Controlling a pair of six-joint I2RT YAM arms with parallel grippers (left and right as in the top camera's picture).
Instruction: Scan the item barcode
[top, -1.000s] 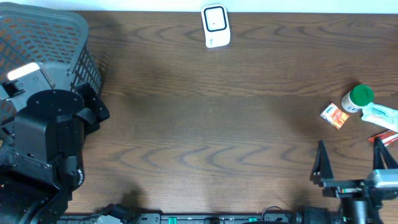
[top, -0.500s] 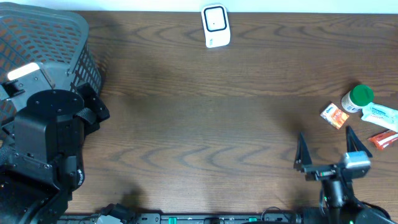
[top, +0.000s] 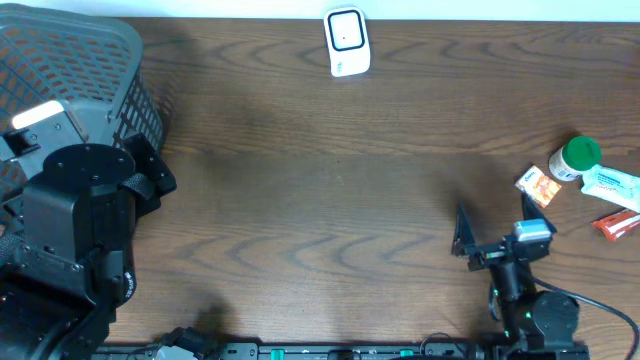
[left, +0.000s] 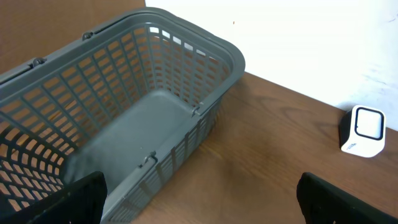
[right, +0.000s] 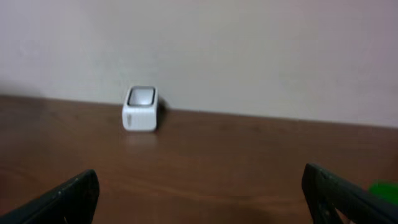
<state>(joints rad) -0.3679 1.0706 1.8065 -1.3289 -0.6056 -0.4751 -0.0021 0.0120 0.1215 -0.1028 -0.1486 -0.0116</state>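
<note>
The white barcode scanner (top: 347, 42) stands at the table's far edge, its dark window facing up; it also shows as the scanner (left: 364, 130) and the scanner (right: 140, 109) in the wrist views. The items lie at the far right: a green-capped bottle (top: 575, 158), a small orange box (top: 538, 186), a white and blue packet (top: 610, 186) and a red packet (top: 618, 225). My right gripper (top: 495, 228) is open and empty, left of the items and pointing at the scanner. My left gripper (left: 202, 205) is open and empty, next to the basket.
A grey plastic basket (top: 120, 45) stands empty at the far left, with the left arm (top: 75, 220) just in front of it. A pale wall runs behind the table's far edge.
My right gripper has moved left and away from the near right corner, toward the table's middle, staying open. The left arm has not moved.
</note>
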